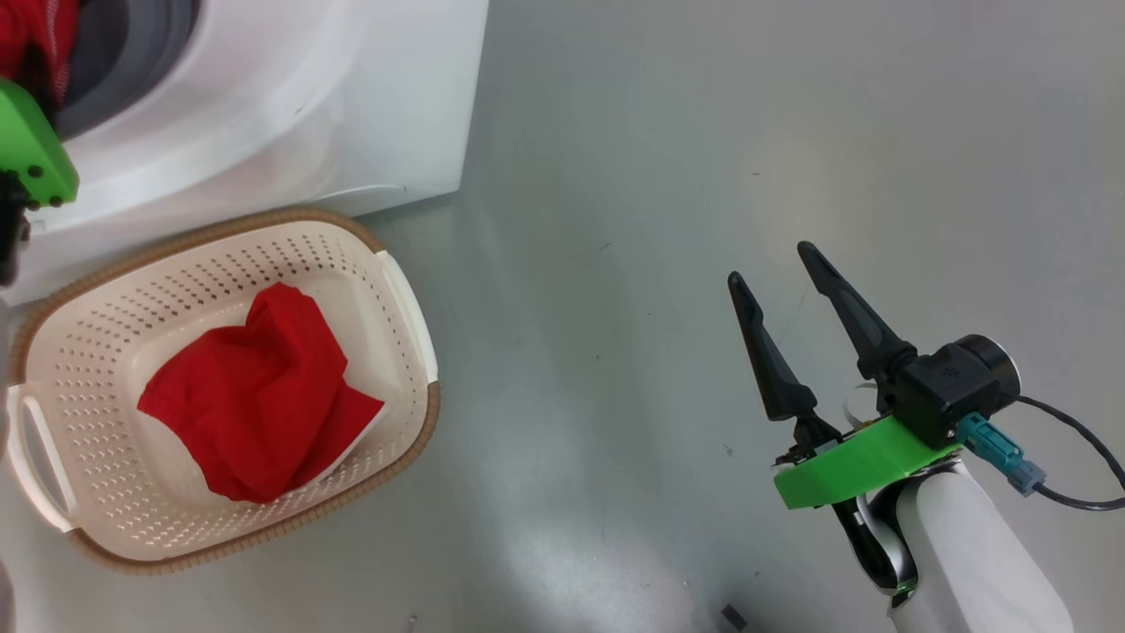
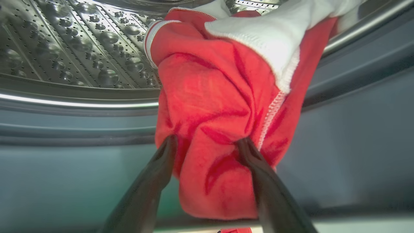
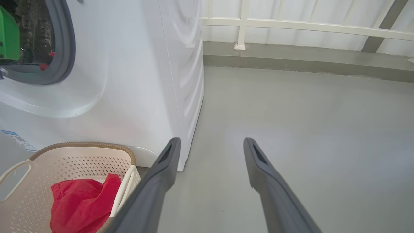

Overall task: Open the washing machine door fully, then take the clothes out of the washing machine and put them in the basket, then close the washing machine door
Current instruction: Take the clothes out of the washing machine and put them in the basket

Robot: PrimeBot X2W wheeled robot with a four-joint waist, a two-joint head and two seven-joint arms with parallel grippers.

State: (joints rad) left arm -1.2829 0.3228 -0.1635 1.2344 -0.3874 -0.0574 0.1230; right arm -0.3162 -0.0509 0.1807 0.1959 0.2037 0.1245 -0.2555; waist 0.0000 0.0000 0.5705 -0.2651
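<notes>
Main worry: the left gripper (image 2: 205,144) is spread wide open, with a finger set at each side of a bunched fold of the red white-trimmed garment (image 2: 220,90), and nothing is pinched yet. If only that loose fold gets clamped, the cloth could probably be lost halfway out and dropped on the floor (image 1: 703,132) short of the basket (image 1: 432,413). The trimmed end is draped back over the lip of the steel drum (image 2: 81,48), so a snag on the grey rubber ring (image 2: 64,129) can't be ruled out if it's pulled at a bad angle.

Containers: that garment is hung at the mouth of the washing machine (image 1: 352,105); anything deeper can't be made out. The basket is parked just in front of the machine, with one crumpled red garment (image 1: 255,396) laid in it. The right gripper (image 1: 769,262) is held open and empty over bare floor, well apart.
</notes>
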